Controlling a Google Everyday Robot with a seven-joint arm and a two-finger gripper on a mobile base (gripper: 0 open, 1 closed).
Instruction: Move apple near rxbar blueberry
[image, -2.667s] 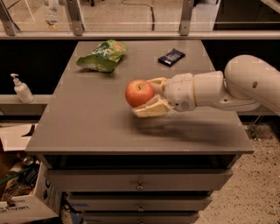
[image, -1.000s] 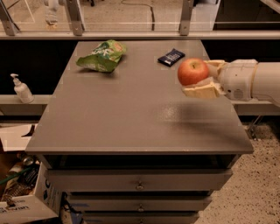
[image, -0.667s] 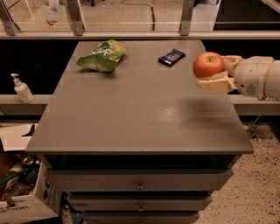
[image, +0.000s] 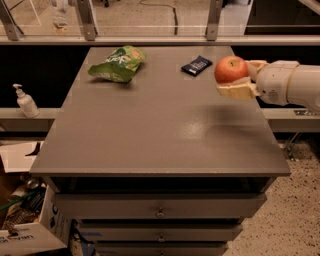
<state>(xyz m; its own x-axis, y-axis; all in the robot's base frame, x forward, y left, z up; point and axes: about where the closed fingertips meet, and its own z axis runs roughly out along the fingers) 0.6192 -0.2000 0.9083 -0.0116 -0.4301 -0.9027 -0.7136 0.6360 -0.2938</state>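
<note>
Right now the gripper is pinching the apple, holding it above the table at its right edge, near the dark blue bar lying on the tabletop.

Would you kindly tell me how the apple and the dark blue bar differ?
The apple is round and red; the bar is flat and navy. The end effector, over the table at its right edge, holds the apple in the air; the bar lies on it. Both are near the far-right corner.
</note>
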